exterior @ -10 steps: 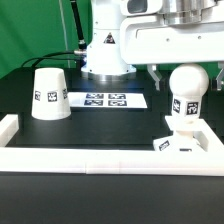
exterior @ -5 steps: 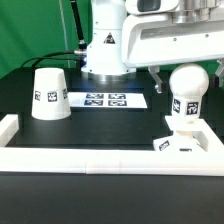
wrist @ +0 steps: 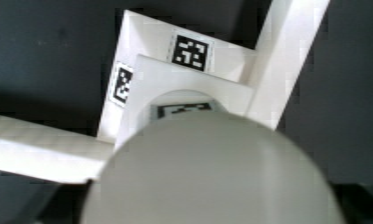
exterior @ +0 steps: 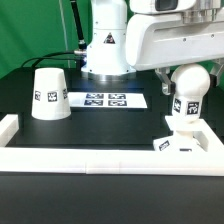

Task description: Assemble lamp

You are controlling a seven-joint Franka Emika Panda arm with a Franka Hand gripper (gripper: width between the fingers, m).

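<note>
The round white bulb [exterior: 188, 92] stands upright on the small square base [exterior: 180, 143] at the exterior view's right, against the front rail. The tapered shade [exterior: 48, 93] stands mouth down at the left, apart from them. My gripper [exterior: 188, 82] hangs over the bulb with a finger [exterior: 161, 80] at each side of it, so it looks open. In the wrist view the bulb's top [wrist: 197, 170] fills the foreground, with the tagged base [wrist: 162, 62] beyond it. The fingertips show at the lower left and right edges there.
The marker board [exterior: 105, 100] lies flat between the shade and the bulb. Long white border rails run along the front [exterior: 100, 157] and at the left corner [exterior: 8, 128]. The robot's base [exterior: 105, 50] stands behind the marker board.
My hand has shifted slightly toward the exterior view's right above the bulb. The bulb, base and shade have not moved.
</note>
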